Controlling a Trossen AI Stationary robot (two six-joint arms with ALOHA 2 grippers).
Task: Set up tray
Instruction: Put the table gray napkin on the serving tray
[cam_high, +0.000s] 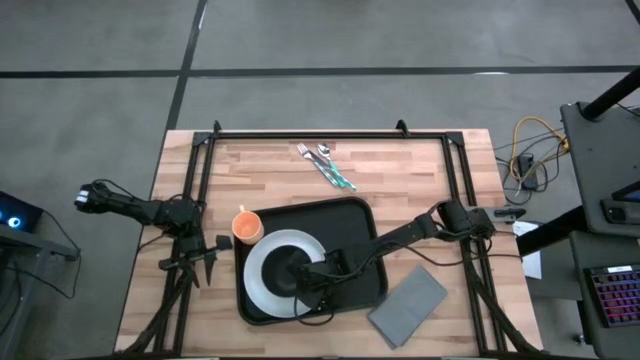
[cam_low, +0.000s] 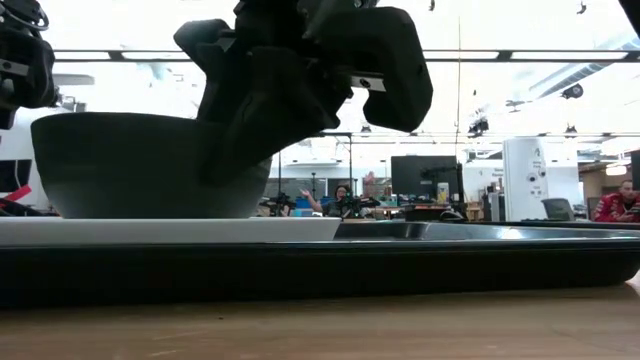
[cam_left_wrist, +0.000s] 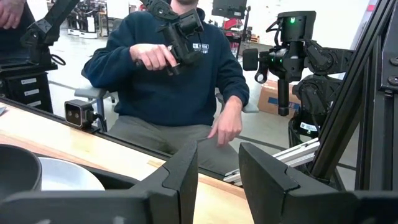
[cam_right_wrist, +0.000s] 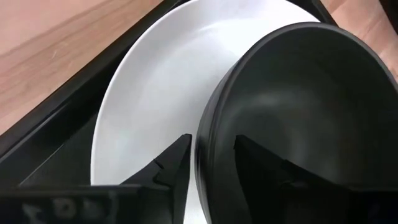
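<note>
Tray setting is centred on the right tool (cam_high: 305, 283), which is seen over the rim of a dark bowl (cam_right_wrist: 298, 112); its fingers (cam_right_wrist: 165, 165) are placed astride the bowl's wall, one outside and one inside, and whether they are pinching that wall or standing just clear of it cannot be told; the bowl is set on the white plate (cam_high: 262, 270), upright and resting flat in the low view, which suggests it has been placed there as the stacked centre of the setting; the plate lies in the left part of the tray (cam_high: 345, 225), the large black one with a raised rim, which sits in the middle of the surface (cam_high: 420, 170); an orange cup (cam_high: 246, 226) is found in the tray's far left corner, inside the rim; a grey napkin (cam_high: 407, 304) lies just off the tray's right near corner, and a fork and spoon (cam_high: 325, 165) are laid together near the far edge, well apart from the tray, presumably waiting to be added; the left tool (cam_high: 212, 262) is held spread and empty, left of the tray, apparently waiting; beyond the surface, a seated person (cam_left_wrist: 168, 74) in a dark top and other robot equipment are visible in the room.
</note>
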